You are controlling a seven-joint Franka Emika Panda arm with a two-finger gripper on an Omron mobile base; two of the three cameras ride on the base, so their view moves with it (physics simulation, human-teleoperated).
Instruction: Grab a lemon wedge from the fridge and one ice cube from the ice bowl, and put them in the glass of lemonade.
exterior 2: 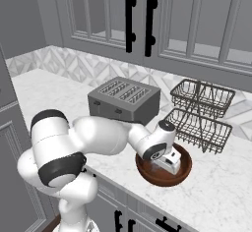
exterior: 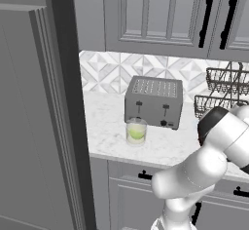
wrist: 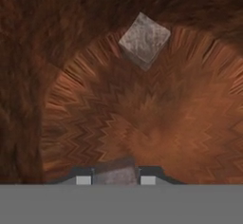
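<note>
I have an ice cube (wrist: 115,174) pinched between my fingers (wrist: 83,179); in the hand view a grey block sits squarely in the gap between the two tips, and they have closed onto it. A second cube (wrist: 144,40) lies on the floor of the ice bowl (wrist: 71,118), ahead of the fingers and free of them.

From the right base view the gripper (exterior 2: 170,163) is down inside the bowl, which stands on the counter (exterior 2: 221,191) just in front of the lower wire basket (exterior 2: 199,128) and to the right of the toaster (exterior 2: 124,98).

The glass of lemonade (exterior: 136,130) stands just in front of the toaster's left end in the left base view, so the toaster's whole width lies between bowl and glass. I see a pale green shape in the drink, which may be the lemon wedge, but I cannot tell for sure.

My judgement: the next move turns on that sideways gap. The cube must come straight up clear of the bowl's rim, then travel left along the toaster's front to above the glass.
</note>
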